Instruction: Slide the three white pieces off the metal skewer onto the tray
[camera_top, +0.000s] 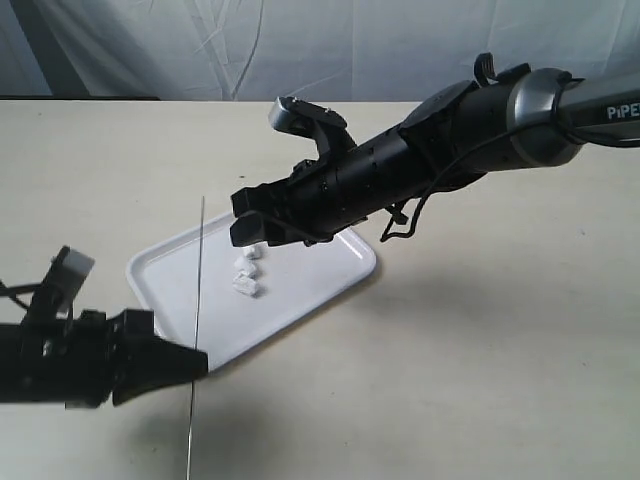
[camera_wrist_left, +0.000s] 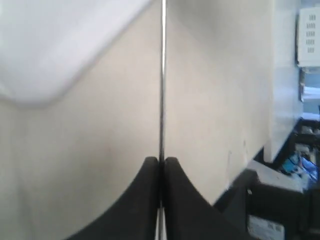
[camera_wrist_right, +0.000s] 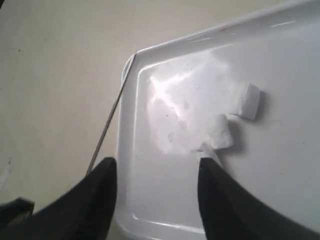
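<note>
Left jaws pinch metal skewer; right jaws wide above tray; "PiPE" lettering.

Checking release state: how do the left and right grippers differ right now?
Left gripper is shut on the metal skewer; right gripper is open, holding nothing. Left sits just off the tray's edge; right hovers over it, above the white pieces. Both are black.

In the right wrist view we only get two white pieces properly; a third barely peeks out behind one of the right fingers. The tray is just blur in the left wrist view, and the metal skewer runs off the exterior view's bottom edge.
</note>
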